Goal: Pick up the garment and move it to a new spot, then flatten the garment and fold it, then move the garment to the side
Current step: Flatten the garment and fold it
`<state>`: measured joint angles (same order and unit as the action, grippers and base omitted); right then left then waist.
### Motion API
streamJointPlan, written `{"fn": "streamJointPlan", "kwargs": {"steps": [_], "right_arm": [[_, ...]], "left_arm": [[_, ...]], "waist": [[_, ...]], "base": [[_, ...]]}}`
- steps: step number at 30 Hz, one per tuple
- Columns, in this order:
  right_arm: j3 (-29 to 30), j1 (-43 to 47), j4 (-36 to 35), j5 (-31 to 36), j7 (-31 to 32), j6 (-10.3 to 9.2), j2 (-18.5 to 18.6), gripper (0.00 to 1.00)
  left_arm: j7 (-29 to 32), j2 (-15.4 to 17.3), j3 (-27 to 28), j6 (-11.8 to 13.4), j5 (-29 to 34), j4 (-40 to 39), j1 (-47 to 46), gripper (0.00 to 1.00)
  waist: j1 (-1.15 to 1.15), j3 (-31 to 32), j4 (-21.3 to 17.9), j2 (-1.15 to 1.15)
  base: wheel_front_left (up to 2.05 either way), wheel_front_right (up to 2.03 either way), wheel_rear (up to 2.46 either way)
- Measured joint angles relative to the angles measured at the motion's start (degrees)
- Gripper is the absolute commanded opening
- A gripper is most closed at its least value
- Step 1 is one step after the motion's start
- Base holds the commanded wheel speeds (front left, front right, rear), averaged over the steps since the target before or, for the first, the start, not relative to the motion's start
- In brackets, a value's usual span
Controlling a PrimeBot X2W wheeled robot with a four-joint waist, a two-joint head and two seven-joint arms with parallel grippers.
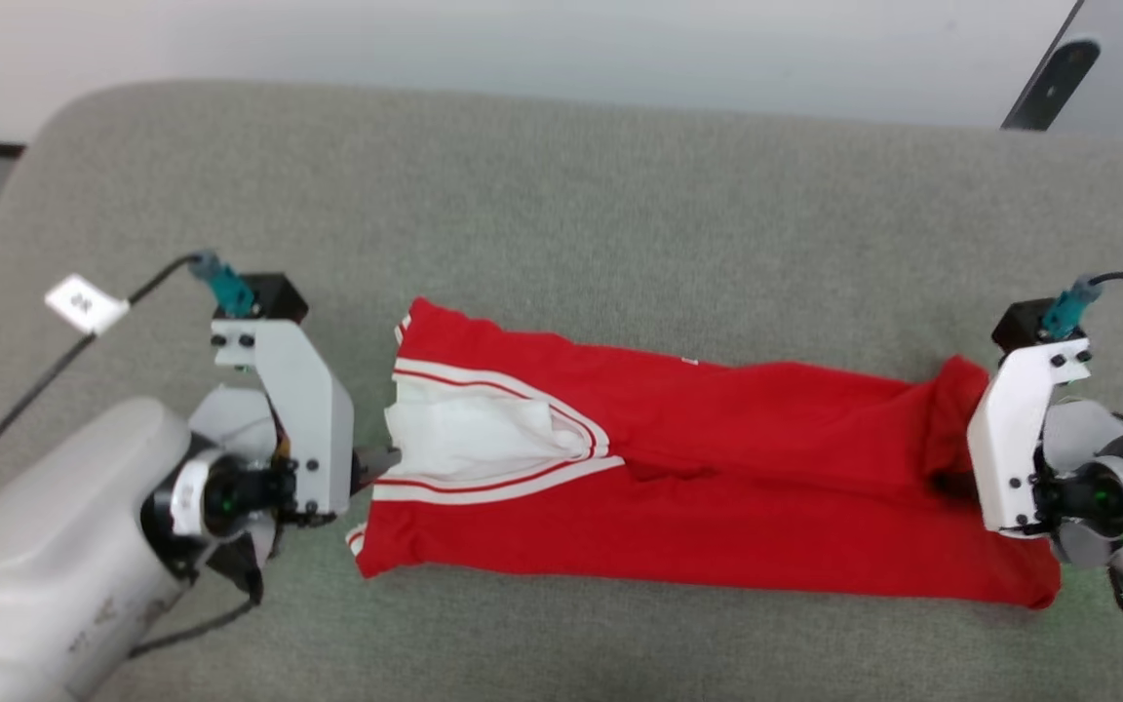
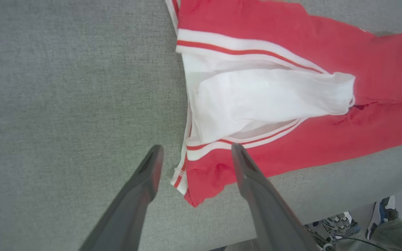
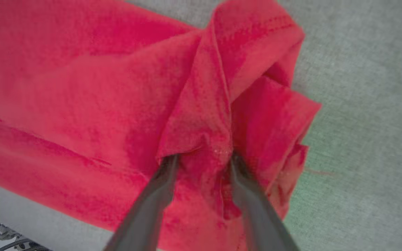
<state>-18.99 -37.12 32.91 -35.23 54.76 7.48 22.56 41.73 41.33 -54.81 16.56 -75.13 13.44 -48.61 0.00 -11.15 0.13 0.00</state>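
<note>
Now | garment (image 1: 717,468): long axis left–right, white sleeve (image 1: 464,429) leftward | left hand (image 2: 196,148) released | right hand (image 3: 203,158): grasp unclear

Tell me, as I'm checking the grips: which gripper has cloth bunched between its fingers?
The right gripper: red folds of the garment bunch between its fingers. The left gripper stands wide open at the sleeve end, pinching nothing.

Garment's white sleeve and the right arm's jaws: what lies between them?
Only red cloth of the garment itself, folded lengthwise on the grey cushion, as the head view shows.
</note>
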Motion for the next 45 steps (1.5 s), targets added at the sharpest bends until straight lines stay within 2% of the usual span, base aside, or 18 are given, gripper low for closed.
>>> {"fn": "streamJointPlan", "kwargs": {"steps": [6, 12, 17, 21, 23, 28, 31, 34, 38, 45], "right_arm": [[-0.5, 0.2, -0.8, 0.0, -0.2, 0.0, -0.7, 1.0], [-1.4, 4.9, -8.6, -1.9, -4.1, 0.0, 1.8, 1.0], [-2.1, 10.4, -17.6, -2.0, -12.8, 0.0, 5.7, 1.0], [-3.3, 14.9, -23.1, 1.4, -24.1, 0.01, 9.2, 1.0], [-3.0, 17.2, -24.3, 3.1, -30.3, 0.04, 9.6, 1.0], [-1.0, 22.4, -25.6, 9.4, -46.7, 0.03, 9.9, 1.0], [1.1, 25.4, -25.0, 12.4, -53.9, 0.04, 8.6, 1.0], [3.6, 27.8, -24.5, 14.6, -58.9, 0.04, 6.3, 1.0], [6.6, 30.4, -23.4, 16.7, -61.8, 0.04, 2.9, 1.0], [10.3, 32.0, -22.1, 19.4, -64.5, 0.04, 0.5, 1.0]], "left_arm": [[-9.3, 0.1, 1.4, -2.6, 0.7, 0.2, 5.3, 1.0], [-24.8, 0.7, 3.9, -4.9, 3.4, -1.3, 12.8, 1.0], [-40.4, 0.9, 6.5, -4.6, 7.0, -3.1, 19.2, 1.0], [-51.0, 0.1, 7.5, -3.4, 9.3, -4.7, 25.1, 1.0], [-54.2, -0.5, 7.2, -3.0, 11.2, -5.6, 28.0, 1.0], [-56.6, -3.4, 11.0, -1.8, 16.4, -6.4, 33.8, 1.0], [-56.7, -7.4, 18.9, -2.1, 21.7, -8.8, 37.0, 1.0], [-56.9, -11.7, 26.2, -4.5, 27.9, -10.8, 41.2, 1.0], [-56.9, -16.0, 32.8, -8.8, 35.0, -10.6, 46.0, 1.0], [-56.9, -22.3, 40.8, -15.4, 44.3, -8.9, 49.2, 1.0]], "waist": [[0.0, 4.6, -0.4, 0.0], [0.0, 9.8, -1.2, 0.0], [0.0, 13.1, -1.9, 0.0], [0.0, 14.9, -2.4, 0.0], [0.0, 15.6, -2.5, 0.0], [0.0, 16.7, -2.4, 0.0], [0.0, 17.1, -2.2, 0.0], [0.0, 17.5, -2.3, 0.0], [0.0, 17.7, -3.0, 0.0], [0.0, 18.0, -5.2, 0.0]], "base": [[0.0, 0.0, 0.0], [0.0, 0.0, 0.0], [0.0, 0.0, 0.0], [0.0, 0.0, 0.0], [0.0, 0.0, 0.0], [0.0, 0.0, 0.0], [0.0, 0.0, 0.0], [0.0, 0.0, 0.0], [0.0, 0.0, 0.0], [0.0, 0.0, 0.0]]}}
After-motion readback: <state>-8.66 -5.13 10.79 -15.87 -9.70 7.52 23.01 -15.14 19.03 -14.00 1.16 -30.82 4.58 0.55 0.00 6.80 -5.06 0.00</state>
